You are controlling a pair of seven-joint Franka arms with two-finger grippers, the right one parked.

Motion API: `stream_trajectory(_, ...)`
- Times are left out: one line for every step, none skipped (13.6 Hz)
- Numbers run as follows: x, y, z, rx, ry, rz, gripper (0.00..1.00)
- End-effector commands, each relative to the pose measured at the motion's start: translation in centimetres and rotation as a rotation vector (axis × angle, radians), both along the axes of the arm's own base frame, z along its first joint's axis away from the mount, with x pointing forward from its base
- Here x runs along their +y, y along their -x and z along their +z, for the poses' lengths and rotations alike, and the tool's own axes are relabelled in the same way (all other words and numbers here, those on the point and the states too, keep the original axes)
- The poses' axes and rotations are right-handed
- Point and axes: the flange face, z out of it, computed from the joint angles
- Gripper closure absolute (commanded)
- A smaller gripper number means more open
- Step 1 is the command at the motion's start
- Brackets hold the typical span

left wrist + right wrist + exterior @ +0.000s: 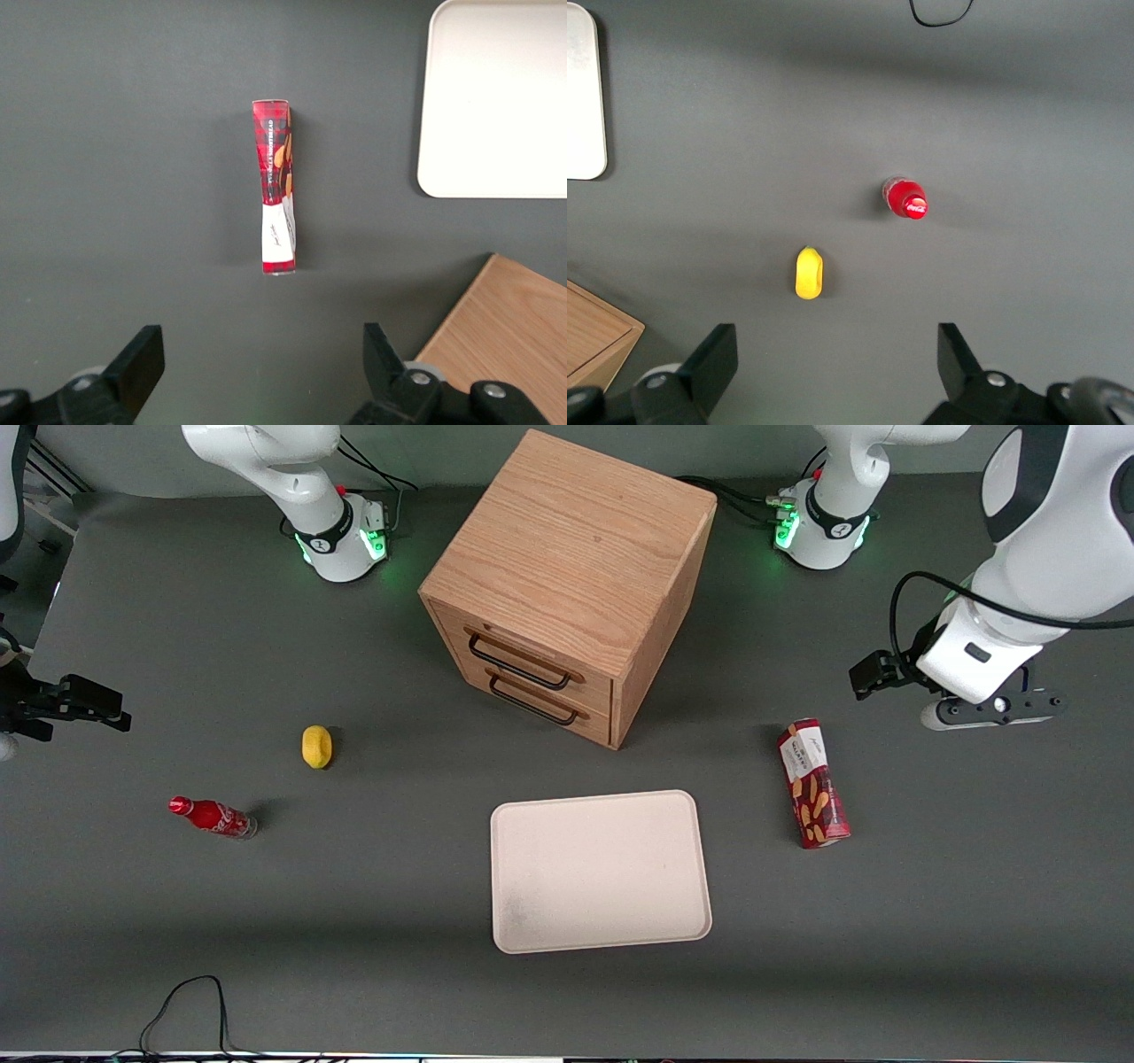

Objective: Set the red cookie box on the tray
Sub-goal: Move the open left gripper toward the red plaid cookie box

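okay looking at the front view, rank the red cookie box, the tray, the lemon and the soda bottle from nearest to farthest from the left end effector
Left end effector, open, hangs above the table.
1. Red cookie box, beside the tray.
2. Tray, mid-table.
3. Lemon, toward the parked arm's end.
4. Soda bottle, farthest.

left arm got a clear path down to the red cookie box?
Probably yes. The gripper is open and hangs above the table near the red cookie box, which lies flat with bare table around it, apart from the tray.

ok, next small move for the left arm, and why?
Probably lower the open pincer toward the red cookie box, aiming to straddle its narrow width. The box lies flat on the table, untouched, beside the tray, and the pincer hangs above the table, short of the white-label end.
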Motion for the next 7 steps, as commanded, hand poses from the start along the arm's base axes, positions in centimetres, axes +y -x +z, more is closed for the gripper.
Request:
stream_trajectory(0.7,1.7,-3.3,-0.024,-0.005,0.001,0.0)
stream_trajectory(0.6,1.7,-4.7,-0.028,-0.004,0.0,0.0)
stream_trajectory(0.9,1.7,-6.5,-0.036,-0.003,0.005,0.0)
stream_trajectory(1.1,1.7,-8.4,-0.048,-0.001,0.009,0.0)
stream_trajectory(1.4,1.8,-10.2,-0.06,0.001,0.014,0.0)
stream_trajectory(1.4,1.7,-12.0,-0.063,0.002,0.016,0.0)
stream_trajectory(1.3,1.3,-13.6,-0.061,0.003,0.017,0.0)
